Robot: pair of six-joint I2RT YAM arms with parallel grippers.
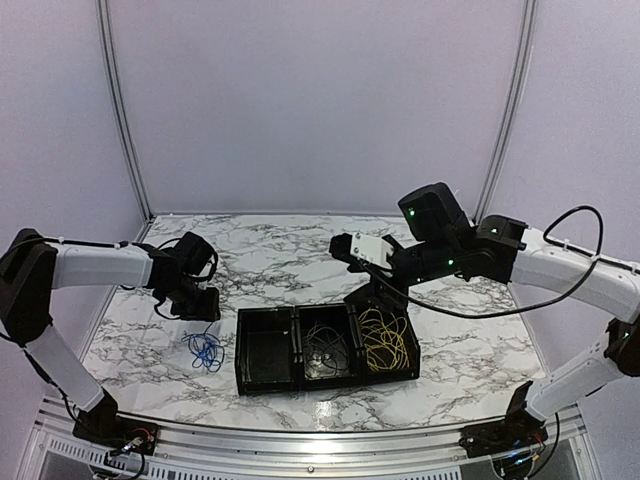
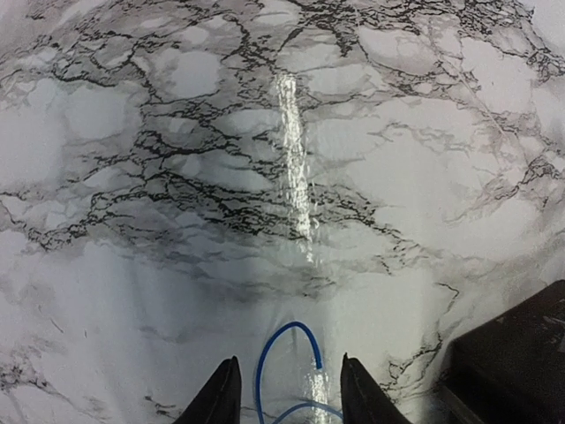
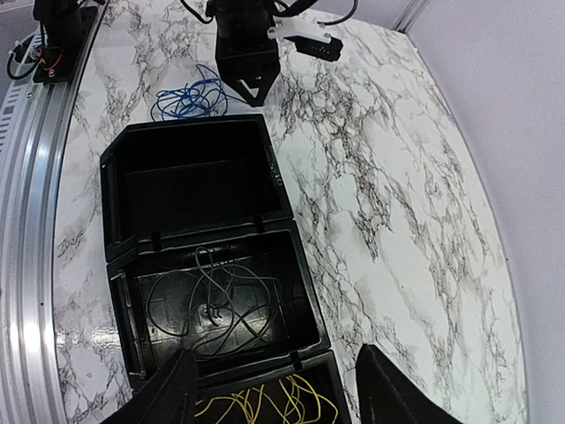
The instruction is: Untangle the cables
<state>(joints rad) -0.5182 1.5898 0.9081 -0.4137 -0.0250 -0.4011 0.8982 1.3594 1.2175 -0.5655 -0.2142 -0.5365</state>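
Pale lilac walls (image 1: 320,100) close in a marble-patterned bench (image 1: 480,330). A black tray (image 1: 240,352) with three compartments sits near the middle of it. The grey cable (image 1: 325,348) lies coiled in the middle compartment and the yellow cable (image 1: 383,345) in the right one. The blue cable (image 1: 205,350) lies loose on the bench just left of the tray. My left gripper (image 2: 289,362) hangs over it, fingers apart, with a blue loop showing between them, unpinched. My right gripper (image 3: 275,353) hovers above the tray, over the divider between the grey and yellow compartments, fingers spread wide, holding nothing.
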